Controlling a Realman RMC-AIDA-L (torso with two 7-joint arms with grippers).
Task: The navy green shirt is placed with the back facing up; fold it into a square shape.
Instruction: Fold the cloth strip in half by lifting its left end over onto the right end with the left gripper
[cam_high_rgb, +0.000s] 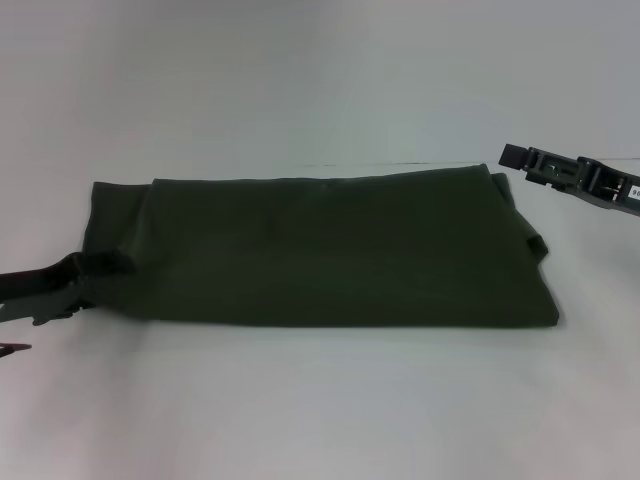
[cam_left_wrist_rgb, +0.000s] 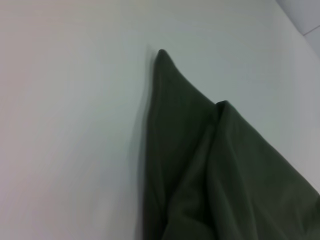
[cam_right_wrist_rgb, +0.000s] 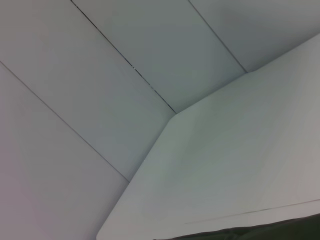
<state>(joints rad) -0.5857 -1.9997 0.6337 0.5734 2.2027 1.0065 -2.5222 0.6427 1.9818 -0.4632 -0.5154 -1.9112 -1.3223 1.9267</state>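
Shirt first: the navy green shirt (cam_high_rgb: 320, 250) is lying across the white table (cam_high_rgb: 320, 410) as a long, flat band, already doubled lengthwise so only plain green cloth is showing, no lettering. I'm reading that as a fold half done, since a band this long needs its ends brought together to make a square. Fabric is looking soft and matte, with a crisp near edge and a small pucker at its right end.

Next, my left gripper (cam_high_rgb: 95, 275) is sitting at the shirt's left end, near corner, and it is looking clamped on a bunched tuck of that cloth. From the left wrist view the corner (cam_left_wrist_rgb: 162, 57) is rising to a limp point with layered folds below it, which suits a pinch for carrying that end over.

Smaller still, my right gripper (cam_high_rgb: 515, 157) is hovering just beyond the shirt's far right corner, off the fabric; I cannot tell how its fingers are standing.
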